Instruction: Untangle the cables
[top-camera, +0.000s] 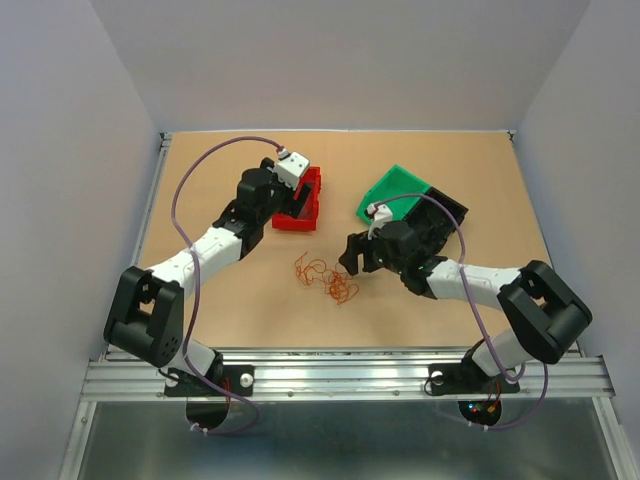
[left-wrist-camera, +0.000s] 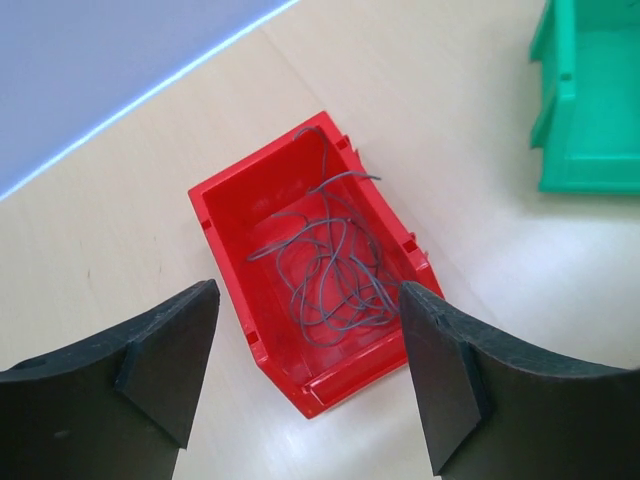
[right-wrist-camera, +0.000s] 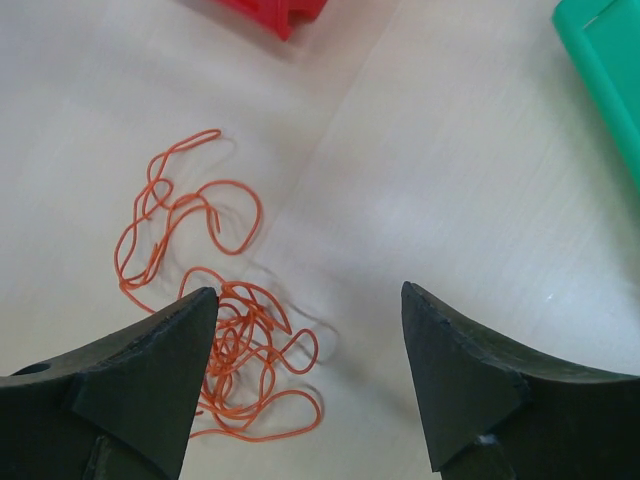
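Note:
A loose bunch of thin orange-red cables (top-camera: 325, 278) lies on the table between the arms; the right wrist view shows it (right-wrist-camera: 215, 330) spread under and past the left finger. A thin grey cable (left-wrist-camera: 330, 270) lies coiled inside the red bin (left-wrist-camera: 225, 235), which also shows in the top view (top-camera: 310, 210). My left gripper (left-wrist-camera: 310, 345) is open and empty, hovering over the red bin (top-camera: 297, 196). My right gripper (right-wrist-camera: 305, 340) is open and empty just right of the orange bunch (top-camera: 350, 252).
A green bin (top-camera: 395, 190) stands at the back right, partly under the right arm; its corner shows in the left wrist view (left-wrist-camera: 590, 100) and the right wrist view (right-wrist-camera: 605, 70). Grey walls enclose the table on three sides.

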